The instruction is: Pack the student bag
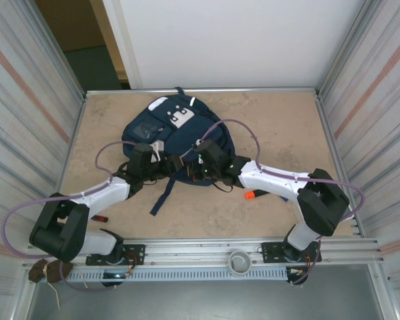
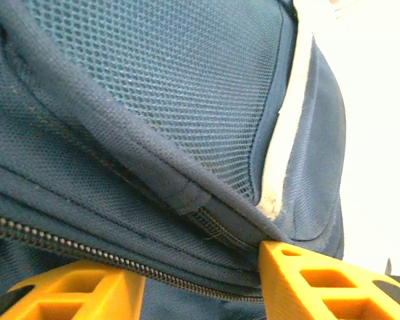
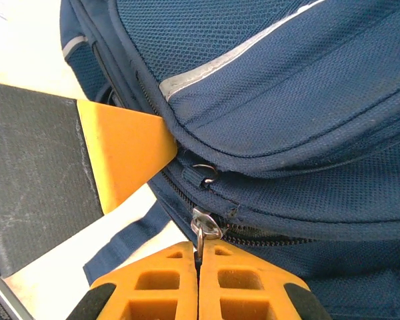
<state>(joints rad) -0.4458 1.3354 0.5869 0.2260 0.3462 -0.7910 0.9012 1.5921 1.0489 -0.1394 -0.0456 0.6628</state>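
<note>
Right end effector tight on zipper pull of student bag; left end effector apart against it.

Ribbed grey walls are flanking a beige worktop; a white panel is standing behind, beside possibly a doorway.

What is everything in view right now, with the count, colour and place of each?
bag: one, navy, far middle of the table
zip pull: one, silver, on the bag's zip
small thing: one, orange, on the table by the right arm; too small to identify
small dark thing: one, red-black, on the table by the left arm
ring: one, grey, on the near rail
table: one, beige
left arm: one, black and white
right arm: one, black and white
left pincer: orange, open at the bag's zip
right pincer: orange, shut on the zip pull
</note>
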